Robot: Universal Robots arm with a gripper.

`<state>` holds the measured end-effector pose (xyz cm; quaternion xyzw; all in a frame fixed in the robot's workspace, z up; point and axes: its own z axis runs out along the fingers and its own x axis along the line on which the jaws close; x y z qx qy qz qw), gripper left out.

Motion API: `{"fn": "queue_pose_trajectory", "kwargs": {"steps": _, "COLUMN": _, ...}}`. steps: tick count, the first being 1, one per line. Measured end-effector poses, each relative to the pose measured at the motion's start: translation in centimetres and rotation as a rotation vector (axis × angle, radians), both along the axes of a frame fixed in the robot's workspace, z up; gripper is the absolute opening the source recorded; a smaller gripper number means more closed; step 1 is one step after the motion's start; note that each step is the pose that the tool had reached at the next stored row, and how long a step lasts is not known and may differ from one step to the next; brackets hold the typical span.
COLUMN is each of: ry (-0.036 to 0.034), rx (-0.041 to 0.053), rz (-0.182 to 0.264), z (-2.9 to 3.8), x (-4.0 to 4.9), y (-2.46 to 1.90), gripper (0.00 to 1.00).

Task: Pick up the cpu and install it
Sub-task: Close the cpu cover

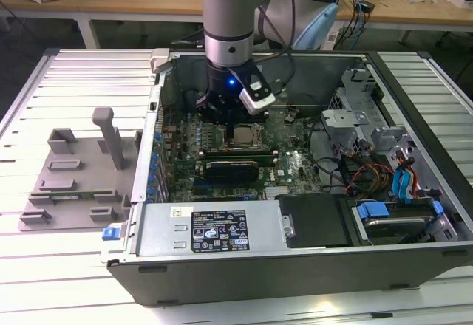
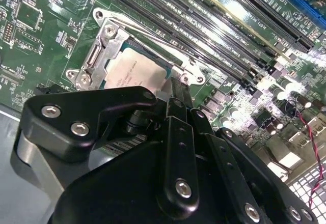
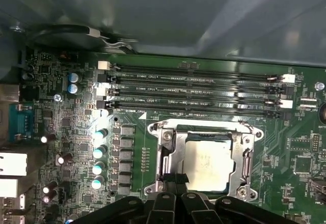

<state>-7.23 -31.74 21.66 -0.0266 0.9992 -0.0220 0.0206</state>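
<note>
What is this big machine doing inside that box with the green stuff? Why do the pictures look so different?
It is a robot arm reaching into an open computer case on a table. One camera watches from outside; two ride near the arm's wrist. The green board is the motherboard. The silver square is the cpu, lying in its socket frame. The arm's end effector, its pincer, is closed, its tips at the cpu's edge. A grey plate lies beside the case.

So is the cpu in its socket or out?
In. In both wrist views the cpu lies flat inside the metal socket frame on the green board.
</note>
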Motion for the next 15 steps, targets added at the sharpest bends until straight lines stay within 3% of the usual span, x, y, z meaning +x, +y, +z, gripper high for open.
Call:
{"fn": "queue_pose_trajectory", "kwargs": {"steps": 4, "ry": -0.0002, "rx": 0.0088, "rz": 0.0, "z": -0.17, "x": -0.19, "y": 0.2, "gripper": 0.11}}
{"fn": "queue_pose_trajectory", "kwargs": {"steps": 11, "ry": -0.0001, "rx": 0.0089, "rz": 0.0, "z": -0.94, "x": -0.2, "y": 0.37, "gripper": 0.11}}
{"fn": "queue_pose_trajectory", "kwargs": {"steps": 15, "ry": 0.0001, "rx": 0.0087, "rz": 0.0, "z": -1.02, "x": -0.22, "y": 0.36, "gripper": 0.11}}
